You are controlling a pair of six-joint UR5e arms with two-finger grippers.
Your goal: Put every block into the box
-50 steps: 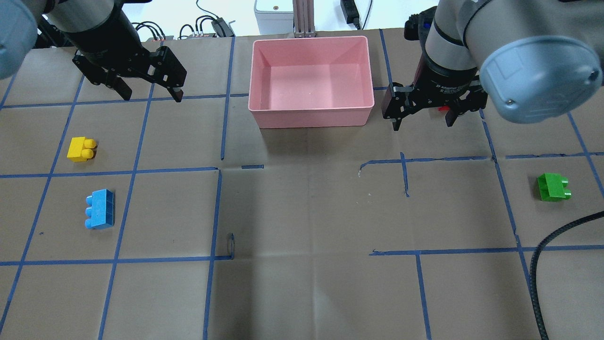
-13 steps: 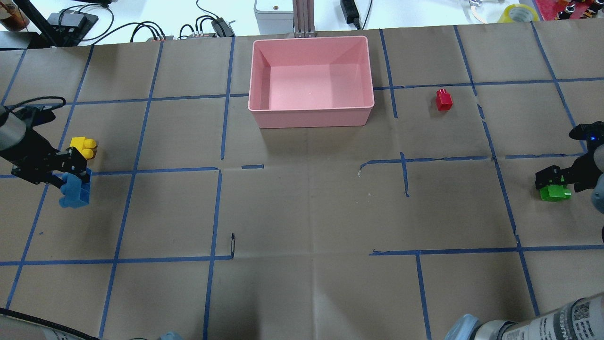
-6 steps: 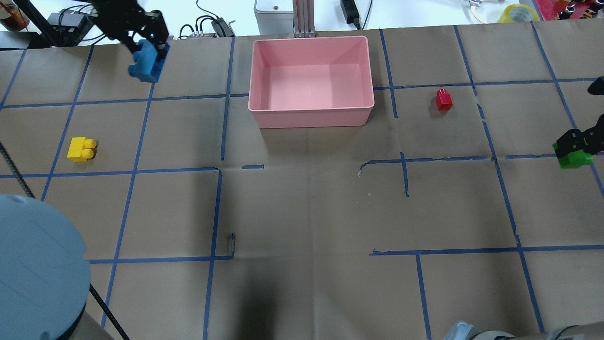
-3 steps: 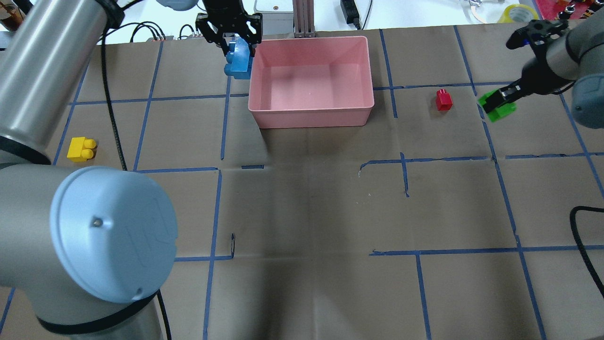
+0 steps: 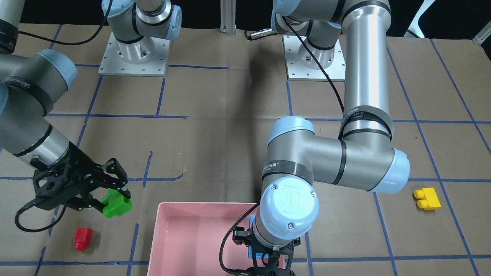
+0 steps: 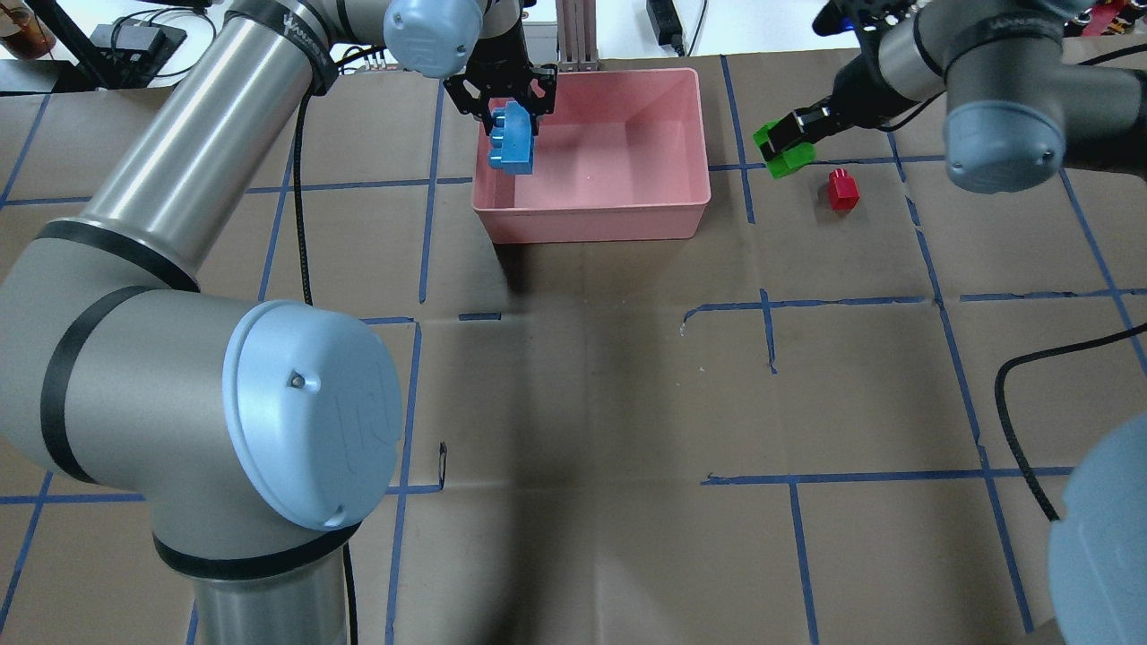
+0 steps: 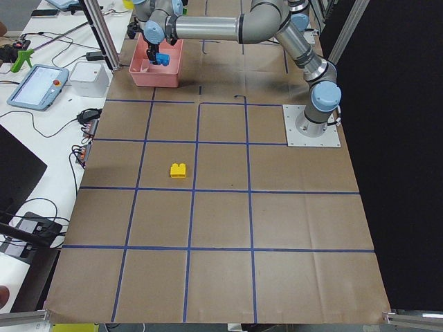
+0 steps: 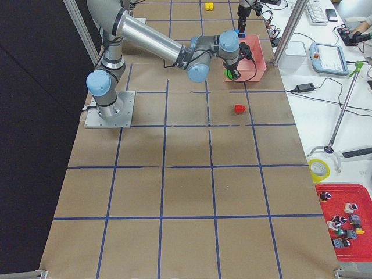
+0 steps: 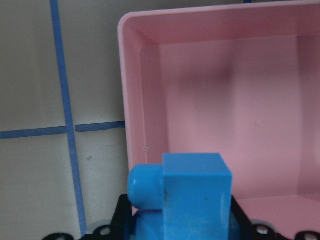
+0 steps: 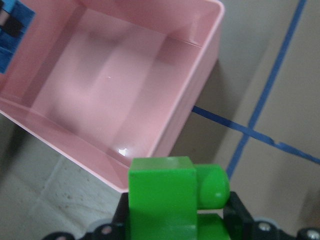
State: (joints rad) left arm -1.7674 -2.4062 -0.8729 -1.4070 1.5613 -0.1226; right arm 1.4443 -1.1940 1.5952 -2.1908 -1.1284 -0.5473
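My left gripper (image 6: 509, 115) is shut on the light-blue block (image 6: 512, 139) and holds it in the air over the left end of the pink box (image 6: 591, 226); the block fills the bottom of the left wrist view (image 9: 182, 197). My right gripper (image 6: 789, 134) is shut on the green block (image 6: 785, 152) and holds it in the air just right of the box, seen also in the front view (image 5: 116, 203) and right wrist view (image 10: 170, 197). The red block (image 6: 842, 190) lies on the table right of the box. The yellow block (image 5: 427, 199) lies far off on the left side. The box is empty.
The table is brown paper with a blue tape grid. The left arm's big elbow (image 6: 305, 412) fills the overhead view's left side. A black cable (image 6: 1021, 421) runs at the right. Electronics and cables lie past the table's far edge.
The left gripper has carried the blue block from beside the box's left rim to over its left end. The right gripper has carried the green block left, past the red block, near the box.
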